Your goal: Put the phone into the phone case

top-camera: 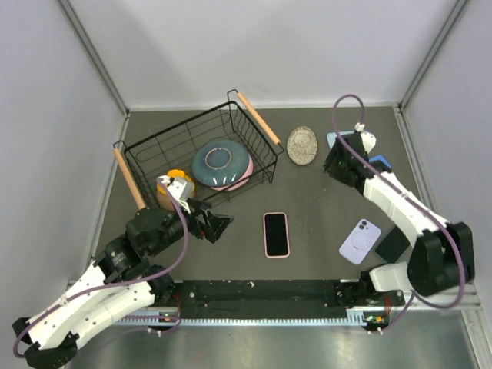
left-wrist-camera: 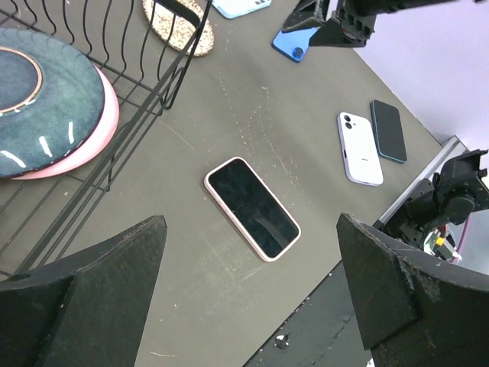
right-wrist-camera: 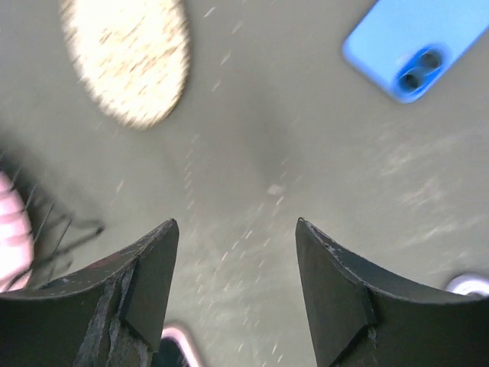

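**Phone with pink rim in the middle of the table, both grippers away from it**

The phone (top-camera: 276,234) lies flat with its screen up. The screen is black and dark, and a thin pink rim goes all around it, with rounded corners. In the top view its long side runs from 12 to 6 o'clock. It rests on the bare dark table (top-camera: 323,200), touching nothing else.

The left gripper (top-camera: 217,224) is high over the table with its jaws spread wide and nothing between them. The phone lies near it, at about 3 o'clock, but apart from it. In the left wrist view the phone shows in the gap between the two black fingers (left-wrist-camera: 99,290), slanted, with one short end toward 11 o'clock.

The right gripper (right-wrist-camera: 235,229) stands farther off, at the back right of the table, with its jaws parted and empty. From it the phone lies at about 7 o'clock, well apart. A blue phone (right-wrist-camera: 416,46) and a speckled round coaster (right-wrist-camera: 126,57) are close to this gripper.

At 3 o'clock of the phone lies a lavender item (top-camera: 360,241) with two camera rings. I cannot tell if it is a case or a phone. Just beside it lies a dark phone (top-camera: 392,244).
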Robot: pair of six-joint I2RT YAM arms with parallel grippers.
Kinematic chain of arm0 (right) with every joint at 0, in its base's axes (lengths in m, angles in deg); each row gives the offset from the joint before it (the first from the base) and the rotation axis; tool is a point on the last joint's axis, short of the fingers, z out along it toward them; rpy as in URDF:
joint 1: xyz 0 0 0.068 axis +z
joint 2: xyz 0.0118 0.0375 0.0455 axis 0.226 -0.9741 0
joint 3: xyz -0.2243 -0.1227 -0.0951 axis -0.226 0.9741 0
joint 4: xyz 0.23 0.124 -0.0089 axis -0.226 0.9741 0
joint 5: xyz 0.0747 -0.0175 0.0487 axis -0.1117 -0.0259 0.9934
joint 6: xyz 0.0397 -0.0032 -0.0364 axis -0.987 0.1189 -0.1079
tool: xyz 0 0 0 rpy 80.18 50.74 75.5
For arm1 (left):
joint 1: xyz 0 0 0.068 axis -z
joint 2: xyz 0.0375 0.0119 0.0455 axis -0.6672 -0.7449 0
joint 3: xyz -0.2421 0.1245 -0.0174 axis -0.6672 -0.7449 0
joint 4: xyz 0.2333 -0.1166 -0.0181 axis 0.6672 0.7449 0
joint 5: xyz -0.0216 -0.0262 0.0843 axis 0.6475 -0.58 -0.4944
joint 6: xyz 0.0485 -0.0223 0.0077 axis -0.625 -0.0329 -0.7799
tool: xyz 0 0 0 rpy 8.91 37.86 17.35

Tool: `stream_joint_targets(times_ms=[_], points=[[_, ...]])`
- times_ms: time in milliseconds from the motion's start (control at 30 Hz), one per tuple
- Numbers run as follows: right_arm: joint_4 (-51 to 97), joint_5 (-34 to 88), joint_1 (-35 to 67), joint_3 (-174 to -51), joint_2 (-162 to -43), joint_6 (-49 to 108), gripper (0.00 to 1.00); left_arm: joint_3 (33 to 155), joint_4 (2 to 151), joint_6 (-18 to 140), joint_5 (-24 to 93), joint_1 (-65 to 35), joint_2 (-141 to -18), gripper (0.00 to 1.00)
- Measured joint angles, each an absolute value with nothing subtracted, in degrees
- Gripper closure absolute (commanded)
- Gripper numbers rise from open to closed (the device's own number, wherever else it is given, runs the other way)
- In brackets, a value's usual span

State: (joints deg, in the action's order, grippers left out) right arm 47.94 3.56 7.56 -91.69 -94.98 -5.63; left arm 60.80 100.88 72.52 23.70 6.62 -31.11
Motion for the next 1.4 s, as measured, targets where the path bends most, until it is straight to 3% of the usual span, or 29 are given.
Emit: stream_joint_targets(times_ms=[233,700,1233,1400], points=[[51.7,-0.3,-3.6,-109.4,-115.4,-2.6,0.37,60.8,102.3,71.3,22.1,6.6,-29.4,0.01],[56.4,-5.4,-9.4,-140.1,-143.9,-13.9,0.41,60.7,103.1,70.5,17.8,6.6,-28.3,0.01],[60.0,-2.8,-11.4,-144.4,-152.4,-23.9,0.48,60.6,103.1,69.5,14.3,6.6,-28.8,0.01],[61.5,-2.9,-11.4,-144.6,-152.4,-24.6,0.65,60.5,103.1,69.5,13.7,6.6,-28.8,0.01]])
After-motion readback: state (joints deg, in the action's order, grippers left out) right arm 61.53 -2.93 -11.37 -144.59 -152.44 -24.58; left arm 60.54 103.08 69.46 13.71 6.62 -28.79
